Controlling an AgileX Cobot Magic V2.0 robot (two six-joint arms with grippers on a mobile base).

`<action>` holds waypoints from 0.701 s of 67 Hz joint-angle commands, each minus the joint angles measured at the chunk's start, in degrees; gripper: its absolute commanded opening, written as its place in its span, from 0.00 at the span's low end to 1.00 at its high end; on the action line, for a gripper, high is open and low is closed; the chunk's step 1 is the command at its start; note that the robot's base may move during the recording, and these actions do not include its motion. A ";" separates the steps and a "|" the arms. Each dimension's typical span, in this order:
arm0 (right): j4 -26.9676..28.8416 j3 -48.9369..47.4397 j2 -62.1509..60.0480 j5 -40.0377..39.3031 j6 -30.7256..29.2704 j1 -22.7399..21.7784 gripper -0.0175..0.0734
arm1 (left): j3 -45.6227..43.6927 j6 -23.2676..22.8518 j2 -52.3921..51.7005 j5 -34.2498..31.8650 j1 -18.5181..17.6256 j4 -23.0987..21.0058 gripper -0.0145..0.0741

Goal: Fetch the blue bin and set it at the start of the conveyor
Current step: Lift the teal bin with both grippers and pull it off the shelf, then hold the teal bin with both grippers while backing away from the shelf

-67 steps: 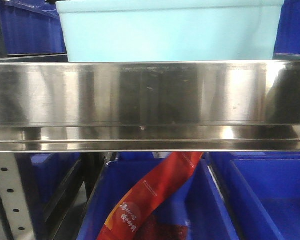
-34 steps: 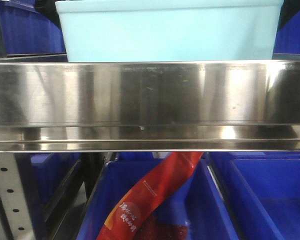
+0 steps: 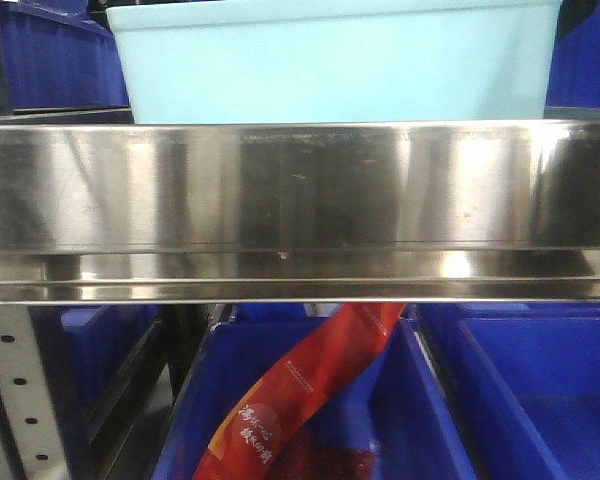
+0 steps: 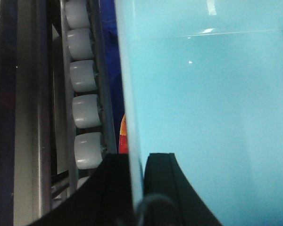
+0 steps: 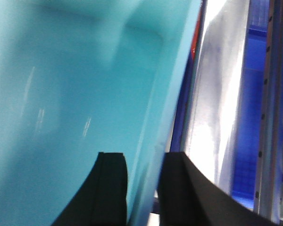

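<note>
The blue bin (image 3: 330,70) is a pale turquoise tub sitting just above the shiny steel shelf rail (image 3: 300,190), at the top of the front view. My left gripper (image 4: 137,157) straddles the bin's left wall (image 4: 132,94), one black finger outside and one inside, shut on it. My right gripper (image 5: 141,155) straddles the bin's right wall (image 5: 170,94) the same way, with the wall filling the gap. The bin's inside (image 5: 61,94) looks empty. Both grippers partly show in the front view. The conveyor start is out of view.
Royal-blue storage bins (image 3: 520,390) stand on the lower shelf, and one holds a red packet (image 3: 300,390). More dark blue bins (image 3: 50,60) flank the tub. A row of grey rollers (image 4: 85,110) runs beside the bin's left wall. A perforated shelf post (image 3: 20,390) stands at lower left.
The blue bin has shifted slightly to the left in the front view and its rim sits a little lower. The shelf rail and lower bins have not moved.
</note>
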 commanded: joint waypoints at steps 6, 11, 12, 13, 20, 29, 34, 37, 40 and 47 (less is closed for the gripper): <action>0.00 -0.47 -2.87 0.07 0.98 0.12 0.02 | -0.51 0.09 -2.34 1.48 -0.84 -1.87 0.04; -0.12 -0.47 -5.09 0.31 0.98 0.12 0.02 | -0.51 0.09 -4.45 1.48 -1.43 -1.87 0.04; -0.12 -0.47 -5.89 0.31 0.98 0.12 0.02 | -0.51 0.09 -4.93 1.48 -1.46 -1.87 0.04; -0.23 -0.47 -6.46 0.31 0.98 0.12 0.02 | -0.51 0.09 -5.19 1.48 -1.58 -1.87 0.04; -0.23 -0.47 -10.52 0.75 0.98 0.12 0.02 | -0.51 0.09 -9.03 1.72 -2.66 -1.87 0.04; -0.23 -0.47 -16.69 1.22 0.98 0.35 0.02 | -0.51 0.09 -14.73 2.95 -3.97 -1.57 0.04; -0.23 -0.47 -20.20 1.12 0.98 0.70 0.02 | -0.51 0.09 -17.61 2.95 -4.47 -0.76 0.04; -0.23 -0.47 -21.62 0.86 0.98 0.95 0.02 | -0.51 0.09 -19.20 2.63 -4.75 -0.29 0.04; -0.23 -0.47 -23.39 -0.03 0.98 1.43 0.02 | -0.51 0.09 -20.71 1.89 -4.75 -0.03 0.04; -0.37 -0.47 -26.37 -5.17 0.98 1.48 0.02 | -0.51 0.09 -23.78 -2.90 -4.75 1.47 0.04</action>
